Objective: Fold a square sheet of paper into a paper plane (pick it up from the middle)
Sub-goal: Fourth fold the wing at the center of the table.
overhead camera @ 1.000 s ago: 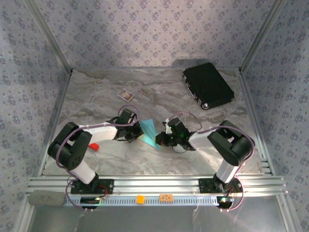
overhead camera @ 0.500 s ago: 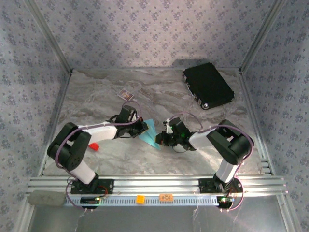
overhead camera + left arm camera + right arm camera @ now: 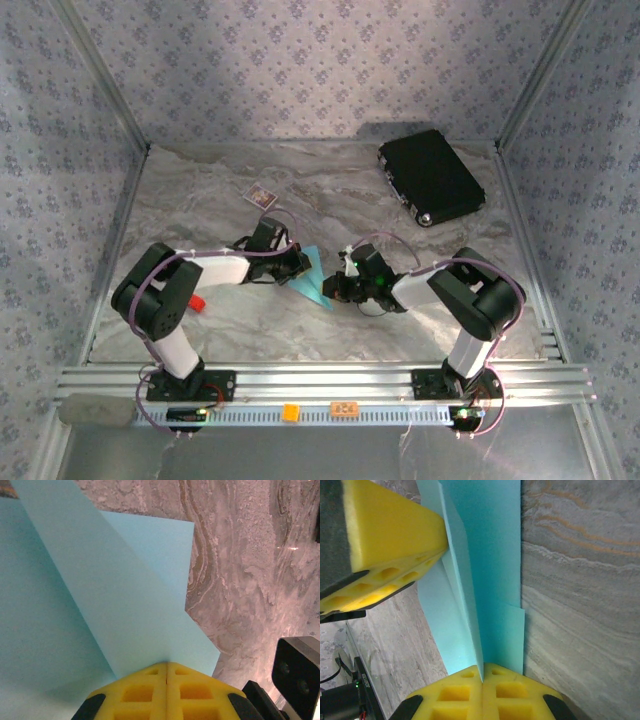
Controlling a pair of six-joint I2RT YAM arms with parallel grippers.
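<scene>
Marble table (image 3: 200,200): one folded blue paper (image 3: 313,285), left hand (image 3: 298,268) pressed against it and right hand (image 3: 337,290) clamped on it; one black case (image 3: 432,178).

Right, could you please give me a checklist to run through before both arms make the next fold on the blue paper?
1. Left tool shut on the paper: no, its closed tips press on the paper's face.
2. Right tool shut on the paper: ok.
3. A crease already in the paper: ok, folded layers show between the tools.
4. Layer edges lined up: cannot tell.
5. Paper lifted off the table: cannot tell.
6. Black case and small card away from the fold: ok, both lie toward the far side.
</scene>
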